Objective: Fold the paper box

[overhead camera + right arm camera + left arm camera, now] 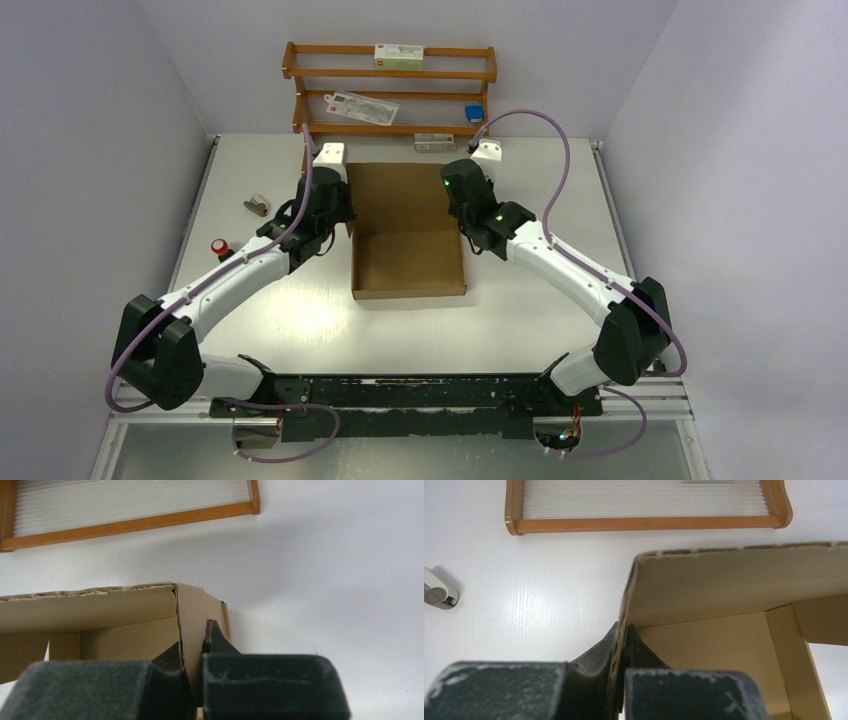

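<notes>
While both arms are reaching in over the white table point(300, 320), we are finding the paper box point(408, 262) sitting near the table's middle, between the two grippers. Its tray is opening upward and its rear panel is rising toward the wooden rack point(390, 92).

Here the left gripper point(622, 632) is pinching the box's left wall. In the left wrist view, one finger is lying outside the cardboard and one inside, with the jaws drawn narrow on the corrugated edge.

On the other side the right gripper point(194, 642) is doing likewise on the right wall, close to the rear corner, its fingers pressing either side of the board.

We are noting both side walls standing upright and a front wall raised along the near edge.

Left of the box, well apart from it, a small red-capped object point(220, 246) and a small grey-beige item point(258, 206) are lying on the table. The rack is standing at the back wall, holding a few flat packets point(365, 103); we are not making out their print.
</notes>
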